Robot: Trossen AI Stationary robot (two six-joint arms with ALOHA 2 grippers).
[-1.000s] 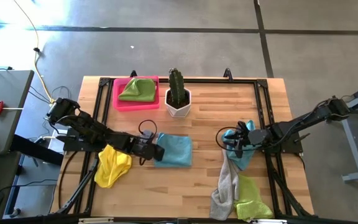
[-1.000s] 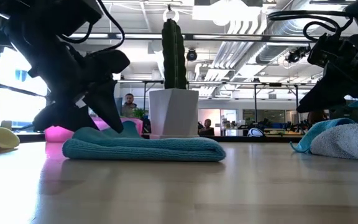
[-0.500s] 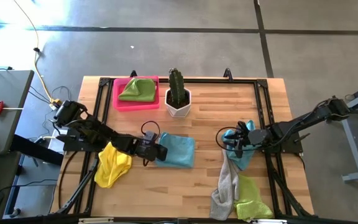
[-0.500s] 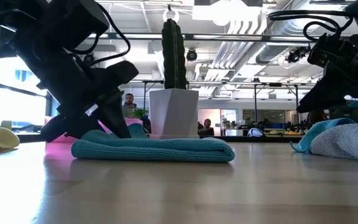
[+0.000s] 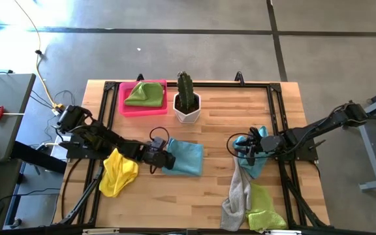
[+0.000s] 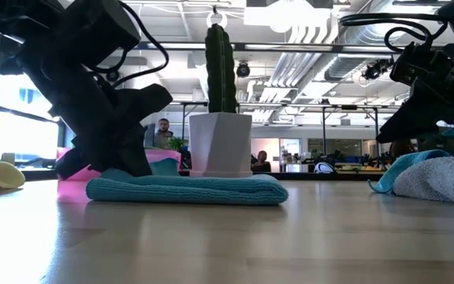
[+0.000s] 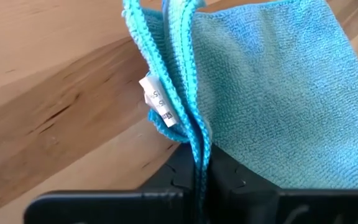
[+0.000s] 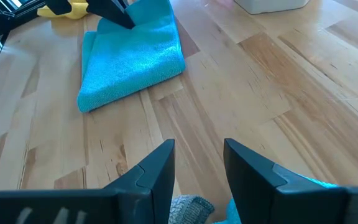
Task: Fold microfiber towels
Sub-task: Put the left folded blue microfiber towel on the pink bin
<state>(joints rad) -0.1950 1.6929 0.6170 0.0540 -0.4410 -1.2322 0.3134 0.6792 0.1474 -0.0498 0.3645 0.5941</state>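
While clamped tight on the near edge of the folded blue towel (image 5: 185, 157), left gripper (image 5: 164, 158) low at the middle of the table (image 5: 214, 189), fingers pinched together with the towel's stacked hems squeezed between them and a small white label (image 7: 156, 107) sticking out beyond them in the left wrist view. Folded into a flat, thick rectangle, lying on the wood in front of the cactus pot (image 5: 187, 108), seen from table height as a low teal slab (image 6: 186, 189) with the dark gripper (image 6: 120, 162) pressed onto its left end.

Right gripper (image 5: 245, 149) above the pile at the right side of the table, fingers (image 8: 157, 171) a moderate gap apart with bare wood and a bit of grey and blue towel showing between them; well apart from the folded towel. Beneath and beside it a second blue towel (image 5: 258, 160), crumpled, overlapping a grey towel (image 5: 238, 191) that trails toward the front edge, where a lime green towel (image 5: 263, 210) lies bunched.

Yellow towel (image 5: 118, 173) crumpled at the left front, just beside the left arm. Another lime green towel (image 5: 145, 94) resting in the pink tray (image 5: 124, 104) at the back left, next to the cactus pot.
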